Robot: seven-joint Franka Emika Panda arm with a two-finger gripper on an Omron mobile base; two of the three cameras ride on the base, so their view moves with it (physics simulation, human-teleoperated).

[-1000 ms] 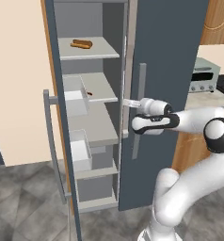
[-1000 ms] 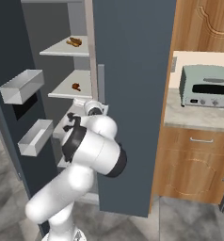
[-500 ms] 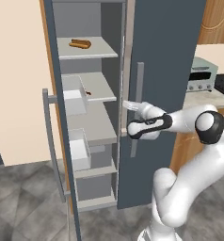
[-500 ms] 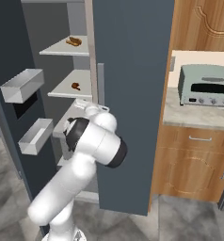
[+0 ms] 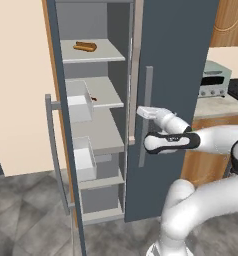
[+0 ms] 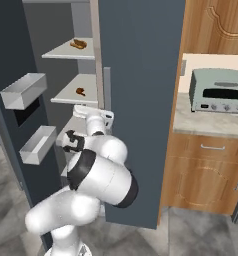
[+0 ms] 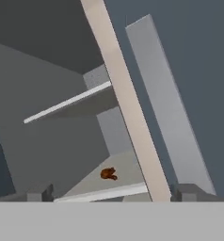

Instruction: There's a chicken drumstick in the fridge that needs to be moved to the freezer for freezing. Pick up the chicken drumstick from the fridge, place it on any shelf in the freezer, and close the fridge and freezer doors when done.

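With my fingers (image 7: 111,192) spread wide and empty, I judge I must clear the door edge before reaching the small orange-brown lumpy chicken drumstick (image 7: 108,173) on its light grey shelf (image 7: 125,165).

- A hot dog in a bun (image 5: 85,46) lies on the top shelf, alone up there.
- Over on the right, a pale green toaster oven (image 6: 219,92) sits on a light stone counter (image 6: 201,125).
- Below it, wooden cabinets (image 6: 203,172) with a slim metal drawer handle.
- A beige wall (image 5: 18,85) on the left, grey tiled floor (image 5: 26,220) underneath.
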